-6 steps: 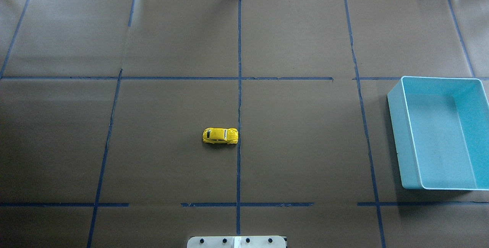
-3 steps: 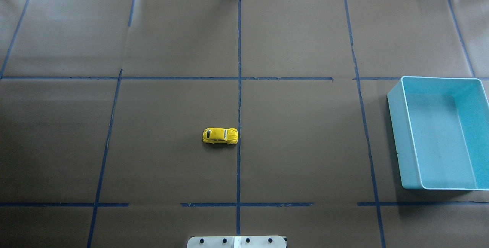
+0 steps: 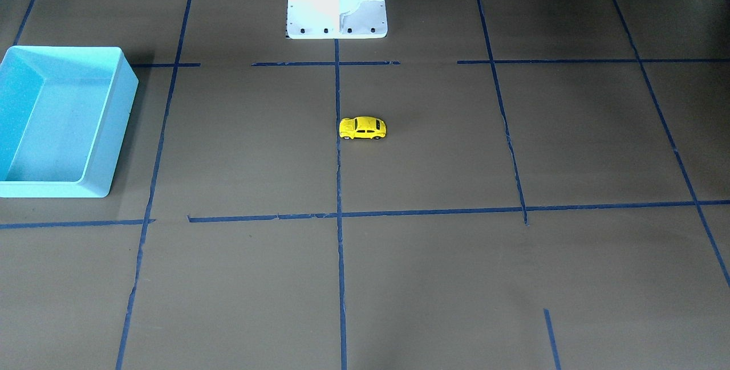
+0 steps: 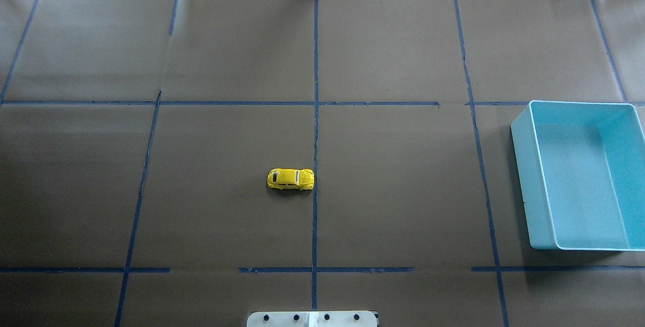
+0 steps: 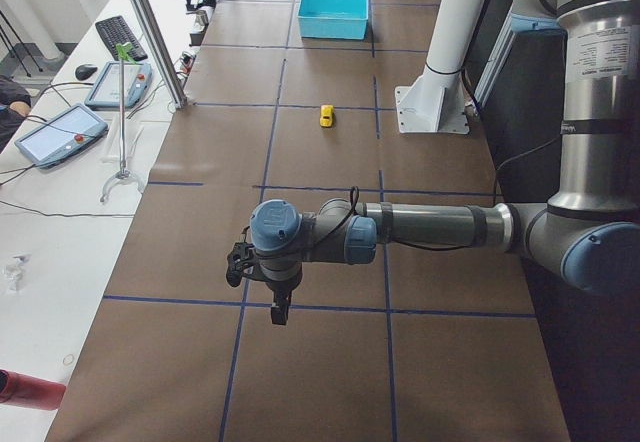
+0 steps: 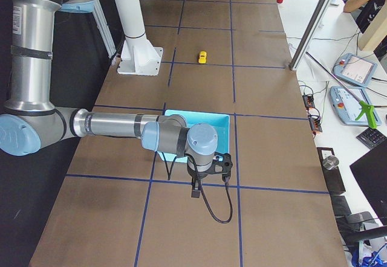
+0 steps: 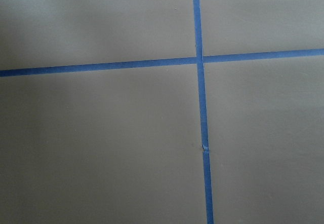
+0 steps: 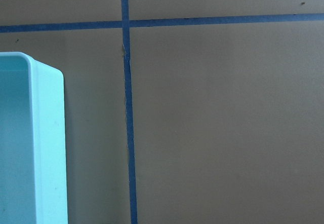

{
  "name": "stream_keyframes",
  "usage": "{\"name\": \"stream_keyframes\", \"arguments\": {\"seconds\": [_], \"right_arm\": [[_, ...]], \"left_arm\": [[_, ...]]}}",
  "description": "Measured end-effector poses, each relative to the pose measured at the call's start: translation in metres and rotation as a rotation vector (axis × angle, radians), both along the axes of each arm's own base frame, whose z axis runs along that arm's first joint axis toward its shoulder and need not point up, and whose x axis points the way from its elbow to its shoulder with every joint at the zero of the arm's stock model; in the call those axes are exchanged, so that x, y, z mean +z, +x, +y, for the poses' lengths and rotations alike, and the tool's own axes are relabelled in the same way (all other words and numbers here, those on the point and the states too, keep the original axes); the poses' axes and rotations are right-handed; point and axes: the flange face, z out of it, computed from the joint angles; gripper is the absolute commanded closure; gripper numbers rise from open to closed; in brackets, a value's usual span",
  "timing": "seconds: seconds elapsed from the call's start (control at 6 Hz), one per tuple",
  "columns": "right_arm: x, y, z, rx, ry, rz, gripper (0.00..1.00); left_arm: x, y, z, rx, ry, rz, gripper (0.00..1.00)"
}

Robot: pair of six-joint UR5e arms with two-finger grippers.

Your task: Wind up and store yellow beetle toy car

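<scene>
The yellow beetle toy car (image 4: 291, 179) stands on its wheels on the brown table, just left of the centre tape line, with nothing touching it. It also shows in the front view (image 3: 363, 128) and, small, in the side views (image 5: 326, 115) (image 6: 202, 56). The turquoise bin (image 4: 524, 176) stands empty at the table's right edge. My left gripper (image 5: 278, 310) hangs over the left end of the table, far from the car. My right gripper (image 6: 195, 189) hangs just past the bin (image 6: 205, 119), whose corner shows in the right wrist view (image 8: 48, 148). I cannot tell whether either gripper is open or shut.
The robot's white base plate (image 4: 312, 319) sits at the near table edge, with its pedestal (image 3: 336, 5) in the front view. Blue tape lines grid the brown paper. Desks with tablets (image 5: 58, 132) and cables run along the table's far side.
</scene>
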Motion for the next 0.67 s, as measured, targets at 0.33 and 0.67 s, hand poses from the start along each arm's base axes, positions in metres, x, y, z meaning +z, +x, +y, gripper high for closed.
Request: {"name": "stream_keyframes", "arguments": {"seconds": [0.33, 0.67], "right_arm": [[0.001, 0.000, 0.000, 0.000, -0.002, 0.000, 0.00], [0.002, 0.000, 0.000, 0.000, -0.003, 0.000, 0.00]], "left_arm": [[-0.043, 0.019, -0.004, 0.047, 0.052, -0.001, 0.00], [-0.140, 0.075, 0.001, 0.174, 0.133, -0.007, 0.00]]}}
